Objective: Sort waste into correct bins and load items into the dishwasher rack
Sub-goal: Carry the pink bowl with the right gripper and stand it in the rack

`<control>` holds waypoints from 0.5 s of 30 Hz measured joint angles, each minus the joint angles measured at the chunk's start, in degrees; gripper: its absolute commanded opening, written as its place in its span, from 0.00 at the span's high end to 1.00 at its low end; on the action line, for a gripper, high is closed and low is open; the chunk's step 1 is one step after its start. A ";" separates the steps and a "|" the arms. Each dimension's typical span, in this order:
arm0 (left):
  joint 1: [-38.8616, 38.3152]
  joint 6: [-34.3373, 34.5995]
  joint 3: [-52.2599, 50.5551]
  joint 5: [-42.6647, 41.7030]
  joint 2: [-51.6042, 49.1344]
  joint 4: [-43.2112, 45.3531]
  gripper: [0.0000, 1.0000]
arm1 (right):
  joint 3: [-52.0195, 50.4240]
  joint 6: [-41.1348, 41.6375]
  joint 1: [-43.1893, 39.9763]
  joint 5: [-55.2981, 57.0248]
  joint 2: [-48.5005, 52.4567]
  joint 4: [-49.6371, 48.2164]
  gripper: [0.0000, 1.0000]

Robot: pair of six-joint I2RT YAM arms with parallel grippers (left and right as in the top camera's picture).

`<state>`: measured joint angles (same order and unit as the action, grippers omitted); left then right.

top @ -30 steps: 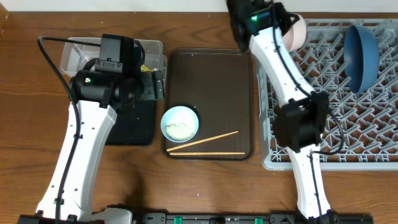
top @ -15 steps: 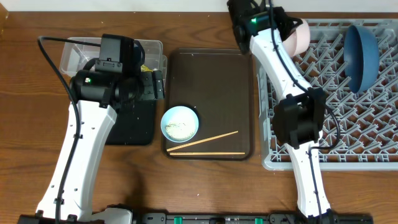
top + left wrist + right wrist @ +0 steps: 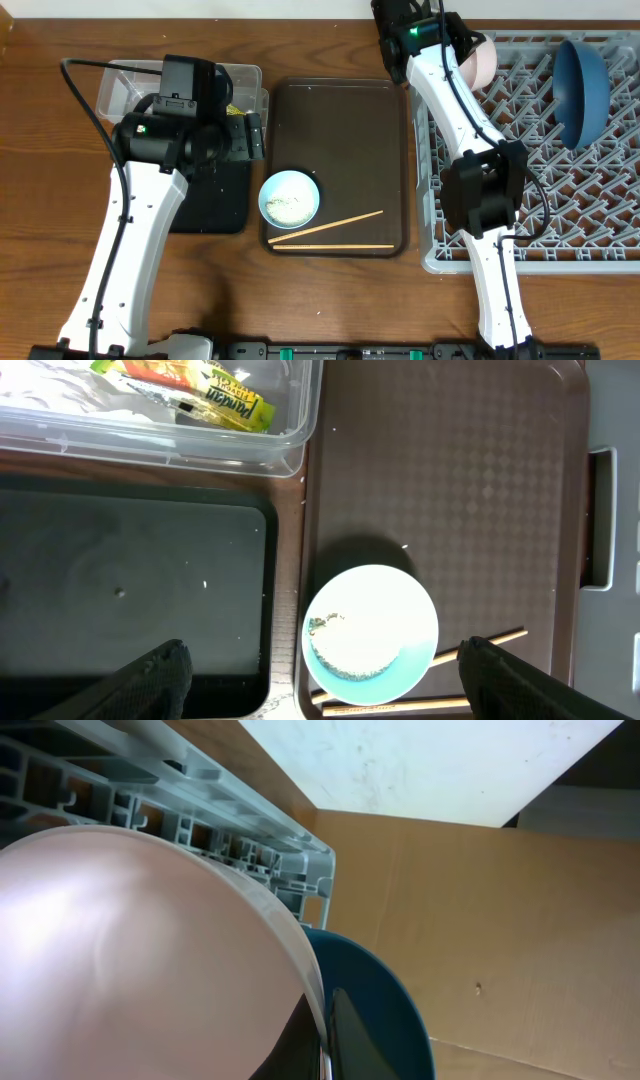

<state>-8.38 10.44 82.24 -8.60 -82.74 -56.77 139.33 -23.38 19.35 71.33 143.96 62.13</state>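
The serving tray [image 3: 340, 140] is lying at centre, carrying a bowl [image 3: 290, 198] at front left and chopsticks [image 3: 335, 224] along its front edge. To its left, a tub [image 3: 245, 75] holding a wrapper [image 3: 215, 395] is sitting behind a flat tray [image 3: 215, 205]. To its right, a rack [image 3: 590, 210] is holding a plate [image 3: 582, 88].

The overhead camera looks straight down from well above the table, with the dark brown serving tray [image 3: 340, 100] mid-picture, the dishwasher rack [image 3: 570, 200] to its right and the clear tub [image 3: 245, 75] and black tray [image 3: 215, 205] to its left. The left wrist camera also faces down, much nearer, over the serving tray's left edge. It shares with the overhead view that tray, both bins and the light-blue bowl [image 3: 370, 632]. The right wrist camera sits beyond the serving tray's far right corner, pressed close against a pale bowl [image 3: 130, 950]. It looks sideways along the rack's rim, and shares that bowl and the dark blue plate [image 3: 385, 1020] with the overhead view.
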 measured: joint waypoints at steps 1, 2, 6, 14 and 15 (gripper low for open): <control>0.00 0.00 0.00 0.00 0.00 0.00 0.12 | 0.00 0.11 0.00 -0.02 0.00 0.00 0.98; 0.00 0.00 0.00 0.00 0.00 0.00 0.12 | 0.00 0.26 0.00 -0.11 0.00 0.00 0.96; 0.00 0.00 0.00 0.00 0.00 0.00 0.12 | 0.00 1.05 0.02 -2.82 0.00 0.87 0.60; 0.00 0.00 0.00 0.00 0.00 0.00 0.12 | -0.07 1.44 2.05 -6.23 0.00 3.19 0.29; 0.00 0.02 0.00 0.00 0.00 0.00 0.12 | -0.07 1.44 2.49 -6.32 0.00 3.17 0.28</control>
<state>-8.38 10.46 82.24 -8.60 -82.74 -56.77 139.26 -21.93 21.85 65.01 143.96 65.30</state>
